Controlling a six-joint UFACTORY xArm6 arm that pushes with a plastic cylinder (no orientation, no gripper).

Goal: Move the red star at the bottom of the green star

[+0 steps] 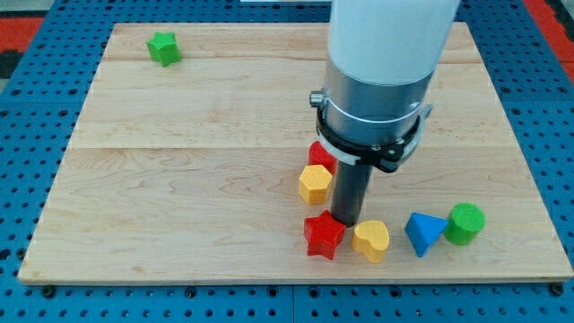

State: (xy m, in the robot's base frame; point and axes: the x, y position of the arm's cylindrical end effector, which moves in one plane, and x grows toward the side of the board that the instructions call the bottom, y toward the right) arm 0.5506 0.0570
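The red star [324,235] lies near the view's bottom, right of centre, on the wooden board [179,179]. The green star [164,48] lies far off at the view's top left. My tip [345,221] stands just above and right of the red star, touching or nearly touching it, between a yellow hexagon [315,184] and a yellow heart [371,240].
A red block [321,155] sits partly hidden behind the rod, above the yellow hexagon. A blue triangle [423,233] and a green cylinder [465,223] lie to the right of the yellow heart. The arm's wide body hides the board's top right of centre.
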